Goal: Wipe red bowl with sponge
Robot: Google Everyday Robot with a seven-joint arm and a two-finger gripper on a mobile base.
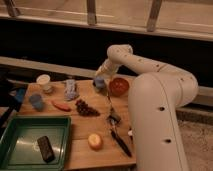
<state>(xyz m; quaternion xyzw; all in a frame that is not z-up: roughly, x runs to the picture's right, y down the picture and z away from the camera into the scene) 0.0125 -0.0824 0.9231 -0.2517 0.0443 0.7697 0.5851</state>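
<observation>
I've got the gripper (101,76) poised right over the sponge (99,84) at the far edge of the wooden board (80,150). The fingers are spread wide with nothing clamped. The red bowl (119,86) sits just right of the sponge.

My call is to drop straight down, straddle the sponge squarely and close gently so it doesn't squirt sideways. I'd also keep clear of the bowl's rim.

Counting across: one green tray (35,118) holding one dark block (46,148). Then two cups, a blue cup (36,101) and a white cup (44,81). One sponge, one red bowl.
</observation>
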